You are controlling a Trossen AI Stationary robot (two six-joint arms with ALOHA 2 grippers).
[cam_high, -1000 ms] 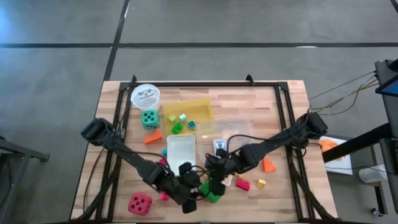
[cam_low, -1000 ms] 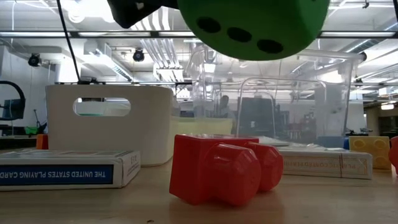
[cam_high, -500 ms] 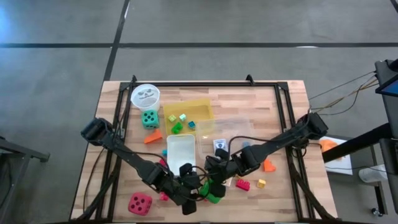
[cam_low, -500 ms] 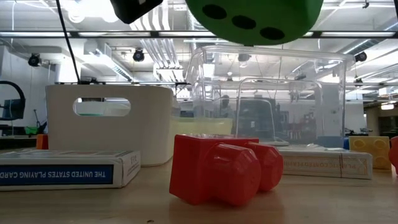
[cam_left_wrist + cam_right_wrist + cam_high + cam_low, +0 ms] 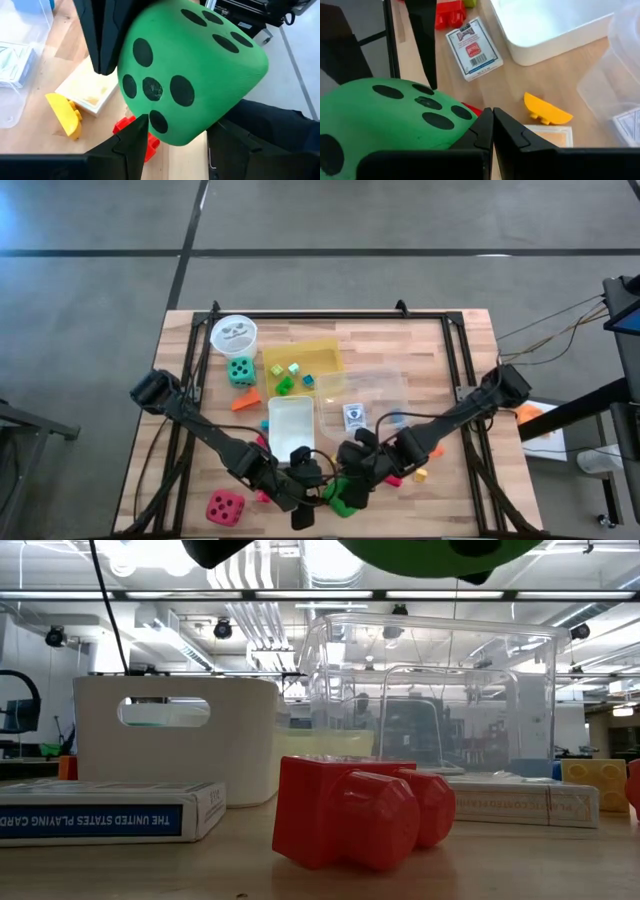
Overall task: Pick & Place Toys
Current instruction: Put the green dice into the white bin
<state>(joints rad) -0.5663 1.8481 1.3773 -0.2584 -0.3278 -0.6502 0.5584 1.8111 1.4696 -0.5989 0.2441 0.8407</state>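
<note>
1. The table (image 5: 470, 380) is wood and has a black frame around it. Both arms reach in to the near edge, in the middle.
2. The clear box (image 5: 440, 700) stands behind the red block in the low view. The white bin (image 5: 291, 423) is beside it.
3. The yellow tray (image 5: 325, 352) lies at the far side, with a few small blocks in it.
4. The white cup (image 5: 233, 333) stands at the far left corner.
5. The green die (image 5: 195, 75) is up in the air, above the table. It sits right between the two fingers (image 5: 102, 35) of the left gripper (image 5: 318, 492). One finger is on each side and both press on it, so the jaws are clamped on the die.
6. The right gripper (image 5: 492, 131) is just beside the green die, and I cannot tell if it touches. Its jaws are together and hold nothing.
7. The red die (image 5: 225, 507) lies at the near left corner. The teal die (image 5: 240, 370) lies near the cup.
8. A card pack (image 5: 472, 48) lies on the table beside the white bin.
9. A red block (image 5: 350, 810) lies on the table, under the die.
10. A yellow block (image 5: 67, 112) lies close by, near the red block.
</note>
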